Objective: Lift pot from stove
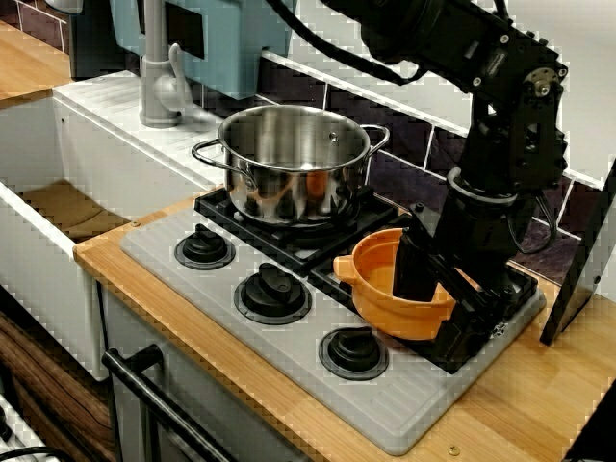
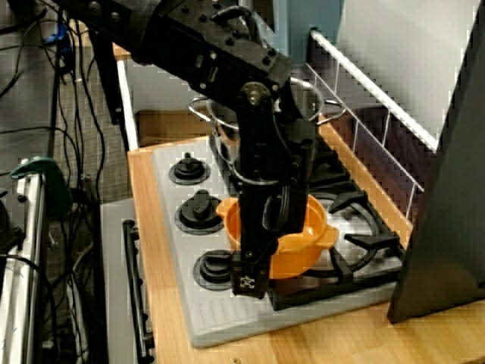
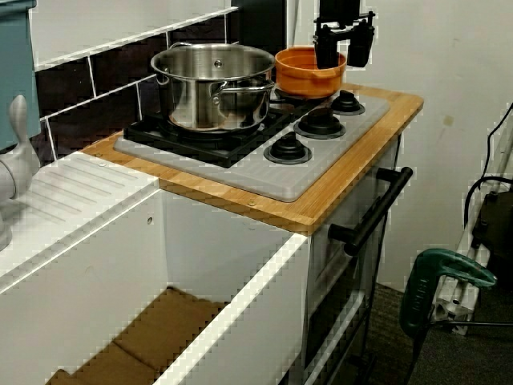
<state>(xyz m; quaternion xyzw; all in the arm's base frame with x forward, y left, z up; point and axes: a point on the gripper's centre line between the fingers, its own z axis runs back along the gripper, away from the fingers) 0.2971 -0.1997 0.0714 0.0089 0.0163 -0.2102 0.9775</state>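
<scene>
The orange pot (image 1: 390, 289) is over the front right burner grate of the grey stove (image 1: 414, 414), level. My gripper (image 1: 438, 289) comes down from above and is open over the pot's rim, one finger inside the bowl and one outside. From the opposite side, the pot (image 2: 303, 246) shows behind my gripper (image 2: 261, 243), its base down by the grate. In the low side view the pot (image 3: 300, 76) is under my open gripper; whether it clears the grate I cannot tell.
A tall shiny steel pot (image 1: 294, 164) stands on the back left burner, close beside the orange one. Three black knobs (image 1: 273, 289) line the stove's front. A tiled wall runs behind, a sink (image 3: 72, 241) lies to one side, and a dark panel (image 2: 447, 189) leans by the stove.
</scene>
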